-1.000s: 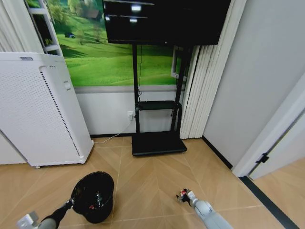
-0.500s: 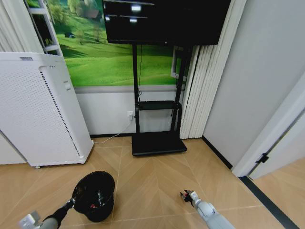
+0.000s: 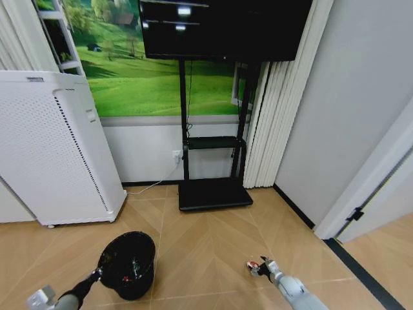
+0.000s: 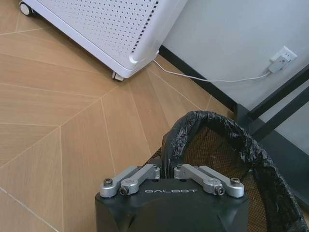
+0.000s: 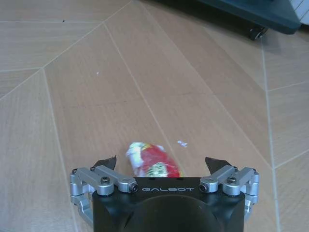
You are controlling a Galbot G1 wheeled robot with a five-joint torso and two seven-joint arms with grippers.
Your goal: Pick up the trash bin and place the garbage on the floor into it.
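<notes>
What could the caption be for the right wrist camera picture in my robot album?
The open right gripper hangs over a red-and-white packet lying on the wooden floor.

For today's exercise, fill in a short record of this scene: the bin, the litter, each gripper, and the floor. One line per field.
bin: trash bin, black liner, held at its rim
left gripper: left gripper shut on the bin rim
litter: red-and-white packet lying on the floor
right gripper: right gripper open, its fingers on either side of the packet
floor: wooden floor
nearby: white appliance behind the bin
</notes>
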